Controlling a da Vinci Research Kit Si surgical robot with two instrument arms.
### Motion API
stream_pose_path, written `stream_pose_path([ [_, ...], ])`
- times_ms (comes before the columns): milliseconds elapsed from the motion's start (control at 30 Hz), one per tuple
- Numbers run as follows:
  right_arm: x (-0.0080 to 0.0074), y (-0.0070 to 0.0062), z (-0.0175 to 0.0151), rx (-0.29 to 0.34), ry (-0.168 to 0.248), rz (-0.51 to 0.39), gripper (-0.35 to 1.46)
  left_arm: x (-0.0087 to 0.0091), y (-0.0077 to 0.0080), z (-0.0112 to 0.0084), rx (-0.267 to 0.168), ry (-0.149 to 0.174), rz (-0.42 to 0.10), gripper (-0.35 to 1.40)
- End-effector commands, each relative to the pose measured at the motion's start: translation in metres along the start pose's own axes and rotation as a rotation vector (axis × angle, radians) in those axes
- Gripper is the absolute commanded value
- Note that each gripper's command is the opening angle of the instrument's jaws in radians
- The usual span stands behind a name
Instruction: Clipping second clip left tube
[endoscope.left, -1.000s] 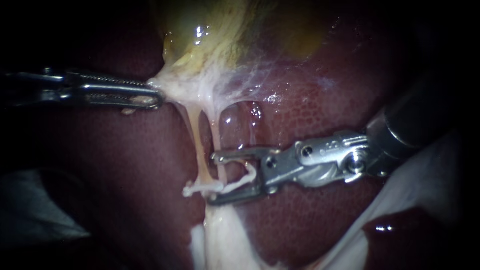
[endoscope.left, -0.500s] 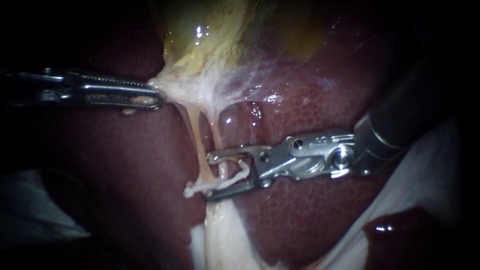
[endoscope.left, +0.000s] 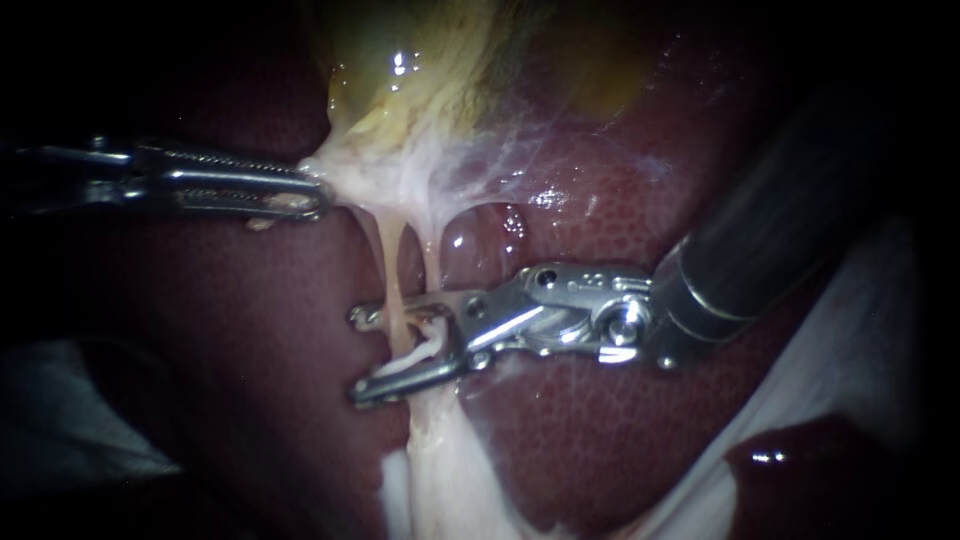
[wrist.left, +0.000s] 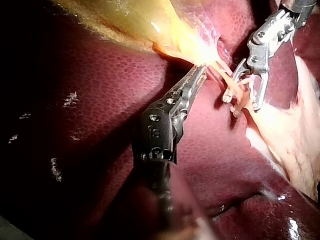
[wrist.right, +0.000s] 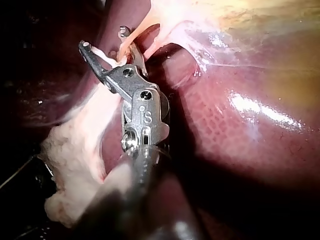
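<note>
Right instrument (endoscope.left: 358, 355) has advanced leftward, now straddling the left tube (endoscope.left: 392, 265).

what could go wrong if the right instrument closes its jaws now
1. The open jaws of the right instrument straddle the left tube, with the right tube close behind; closing could catch that too.
2. A white clip lies between the jaws, so a second one may land on it.
3. If the left instrument slips off the gallbladder, the tubes slacken.

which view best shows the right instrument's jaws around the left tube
Endoscope view: the right instrument shows side-on, open jaws straddling the left tube. The left wrist view shows it farther off, the left tube between the jaws. The right wrist view looks from behind, so it hides much of the tubes.
</note>
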Motion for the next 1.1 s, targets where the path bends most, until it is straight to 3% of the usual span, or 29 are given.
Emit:
stream_pose_path([
  [33, 0.0002, -0.0002, 0.0000, 0.007, 0.006, 0.001, 0.50, 0.0000, 0.0000, 0.0000, 0.001, 0.000, -0.001, -0.35],
  [233, 0.0004, -0.0008, 0.0002, 0.071, 0.038, 0.013, 0.49, 0.0000, 0.0000, 0.0000, 0.001, 0.000, -0.001, -0.35],
  [567, 0.0003, -0.0010, -0.0002, 0.136, 0.025, -0.005, 0.34, 0.0000, 0.0000, 0.0000, 0.001, 0.000, -0.001, -0.35],
  [1000, 0.0013, -0.0011, -0.0013, 0.126, 0.032, 0.002, -0.35, 0.0001, 0.0000, 0.0001, 0.001, 0.000, -0.001, -0.35],
  [1100, 0.0015, -0.0012, -0.0016, 0.129, 0.033, 0.015, -0.35, 0.0001, 0.0000, 0.0001, 0.001, 0.000, -0.001, -0.35],
])
